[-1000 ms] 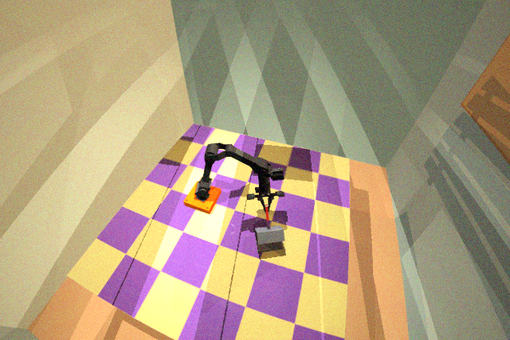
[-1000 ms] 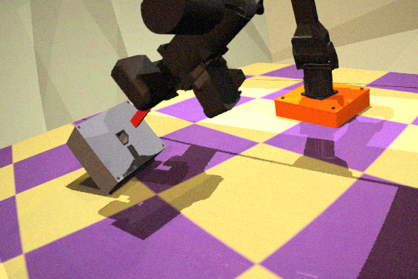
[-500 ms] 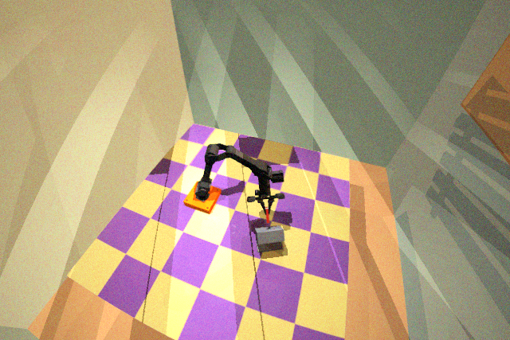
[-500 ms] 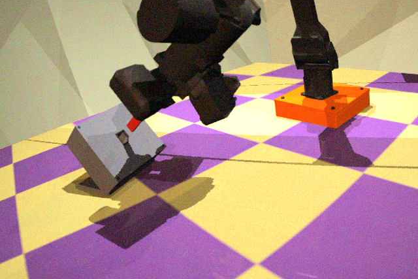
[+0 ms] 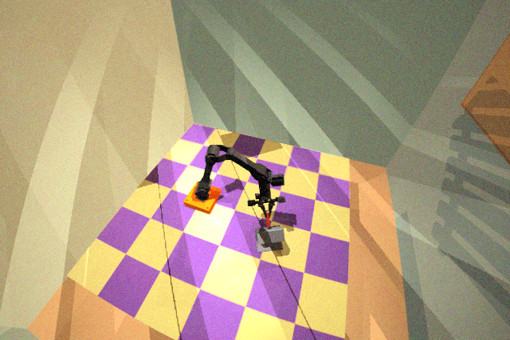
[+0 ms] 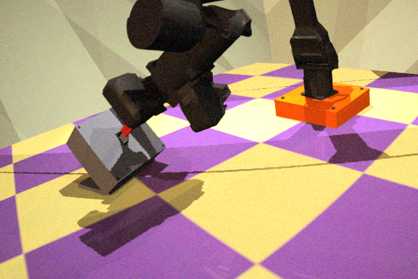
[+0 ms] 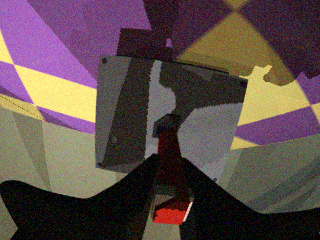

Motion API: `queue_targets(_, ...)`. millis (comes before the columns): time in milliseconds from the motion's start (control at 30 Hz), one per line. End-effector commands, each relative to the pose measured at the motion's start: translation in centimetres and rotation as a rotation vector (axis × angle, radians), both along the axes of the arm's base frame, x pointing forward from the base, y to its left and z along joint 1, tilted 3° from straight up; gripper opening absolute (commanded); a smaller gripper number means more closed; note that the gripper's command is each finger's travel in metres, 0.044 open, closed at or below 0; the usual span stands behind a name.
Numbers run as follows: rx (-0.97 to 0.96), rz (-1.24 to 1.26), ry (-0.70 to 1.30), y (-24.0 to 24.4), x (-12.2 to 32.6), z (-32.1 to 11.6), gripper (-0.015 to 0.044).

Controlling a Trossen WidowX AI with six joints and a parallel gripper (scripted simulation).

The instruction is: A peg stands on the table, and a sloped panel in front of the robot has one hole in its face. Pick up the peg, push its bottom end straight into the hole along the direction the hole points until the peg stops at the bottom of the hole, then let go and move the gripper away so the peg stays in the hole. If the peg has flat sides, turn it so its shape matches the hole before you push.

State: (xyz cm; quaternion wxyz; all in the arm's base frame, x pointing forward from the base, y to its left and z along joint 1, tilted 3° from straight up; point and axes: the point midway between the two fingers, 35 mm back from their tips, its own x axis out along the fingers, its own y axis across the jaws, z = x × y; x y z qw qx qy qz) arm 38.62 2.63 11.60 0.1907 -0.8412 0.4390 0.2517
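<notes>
Reaching down into the hole (image 7: pixel 168 123) in the sloped grey panel (image 6: pixel 101 147), the red peg (image 7: pixel 171 174) has its lower end at the opening, and only a short red stretch shows between fingers and panel face in the exterior view. How deep it sits cannot be told. The gripper (image 7: pixel 172 208) is pinched on the peg's upper part, its dark fingers close either side. The panel rests tilted on the purple-and-yellow checkered table (image 6: pixel 270 201), well apart from the arm's orange base (image 6: pixel 322 105)
</notes>
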Motion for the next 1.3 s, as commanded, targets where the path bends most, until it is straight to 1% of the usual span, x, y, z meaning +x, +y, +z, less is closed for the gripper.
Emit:
queue_targets(0,-0.001,0.003,0.01,-0.26,0.16,-0.56,0.0)
queue_targets(400,0.0,0.0,0.0,-0.09,0.05,-0.08,0.0)
queue_targets(1267,-0.001,0.0,0.0,-0.62,0.43,-0.96,0.0)
